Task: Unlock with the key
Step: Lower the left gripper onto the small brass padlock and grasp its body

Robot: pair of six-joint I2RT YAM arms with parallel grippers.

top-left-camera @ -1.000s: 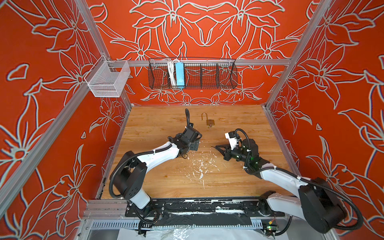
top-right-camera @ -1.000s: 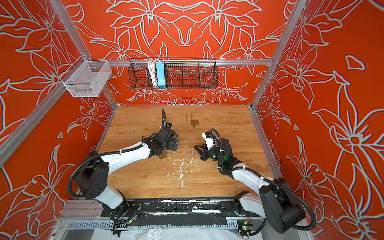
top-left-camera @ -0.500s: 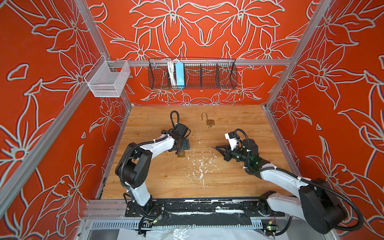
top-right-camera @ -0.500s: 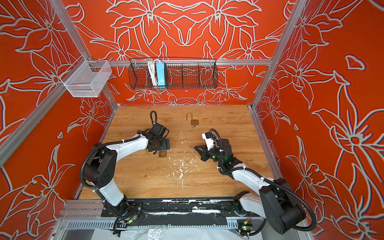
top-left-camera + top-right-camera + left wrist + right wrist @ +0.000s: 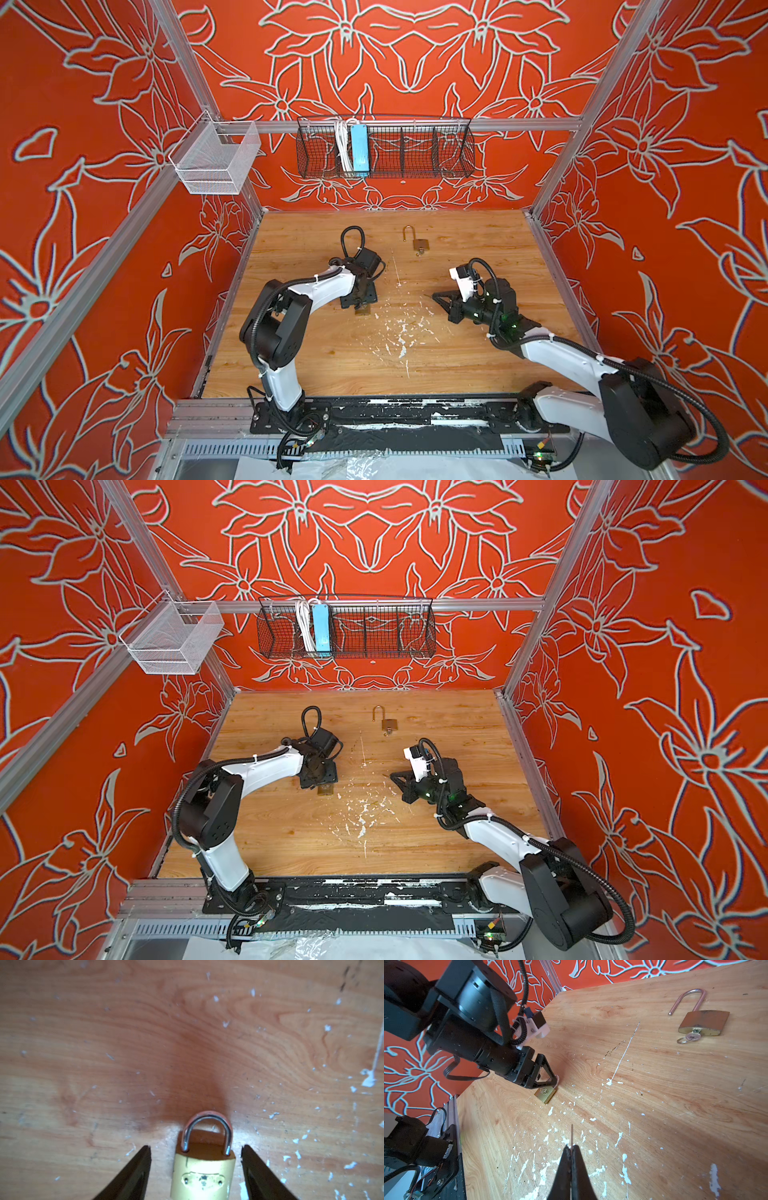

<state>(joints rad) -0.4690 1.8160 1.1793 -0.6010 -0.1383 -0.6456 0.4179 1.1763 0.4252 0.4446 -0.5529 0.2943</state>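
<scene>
A small brass padlock (image 5: 203, 1174) with its shackle closed lies flat on the wooden table, left of the middle in both top views (image 5: 362, 311) (image 5: 326, 790). My left gripper (image 5: 195, 1149) points down over it, open. One finger stands on each side of the lock's body, with a gap on both sides. The right wrist view shows the same lock (image 5: 545, 1094) under that gripper (image 5: 555, 1082). My right gripper (image 5: 571, 1146) hovers right of the middle (image 5: 434, 296), shut on the key (image 5: 572, 1133), whose thin blade sticks out past the fingertips.
A second, larger padlock (image 5: 419, 244) (image 5: 704, 1022) lies at the back with its shackle open and a ringed key (image 5: 691, 1038) in it. White paint flecks (image 5: 399, 332) mark the middle of the table. Two wire baskets (image 5: 384, 145) (image 5: 216, 160) hang on the walls.
My left gripper has swung left and nearer and come down over the small padlock, with its jaws narrowing. The right arm and its key have not moved.
</scene>
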